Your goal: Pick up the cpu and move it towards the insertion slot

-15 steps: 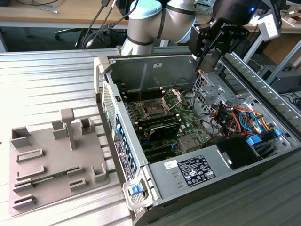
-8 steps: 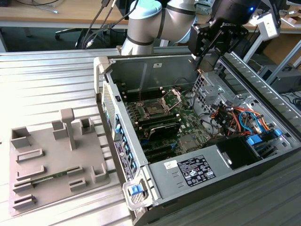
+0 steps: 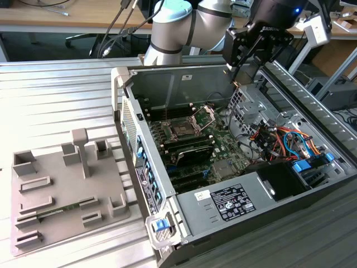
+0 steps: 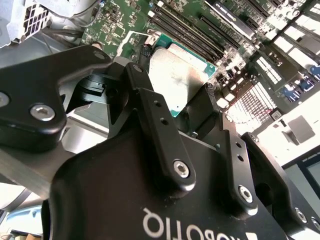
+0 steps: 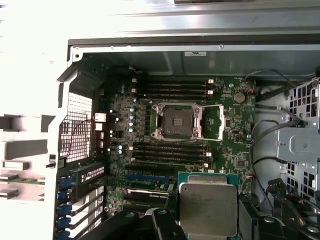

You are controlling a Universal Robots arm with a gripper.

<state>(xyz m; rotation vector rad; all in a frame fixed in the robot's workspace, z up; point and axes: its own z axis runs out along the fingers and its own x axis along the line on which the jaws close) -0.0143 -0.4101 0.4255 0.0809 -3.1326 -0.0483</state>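
Note:
My gripper (image 3: 240,77) hangs above the open computer case, near its back wall, shut on the cpu (image 5: 207,207). The cpu is a flat square chip with a pale silver top and a green rim, held by two opposite edges between black fingers (image 4: 145,97). In the second wrist view the cpu (image 4: 181,75) lies flat over the motherboard. The insertion slot (image 5: 177,121) is a square socket with a dark centre and a silver frame, its hinged plate swung open. In the exterior view the insertion slot (image 3: 182,130) sits below the gripper, toward that view's left.
The case (image 3: 184,218) has tall metal walls around the green motherboard (image 3: 223,151). Long black RAM slots (image 5: 175,89) flank the socket. Coloured cables (image 3: 279,139) and a drive cage fill the exterior view's right. A grey tray (image 3: 61,167) with a green memory stick (image 3: 50,212) lies outside the case.

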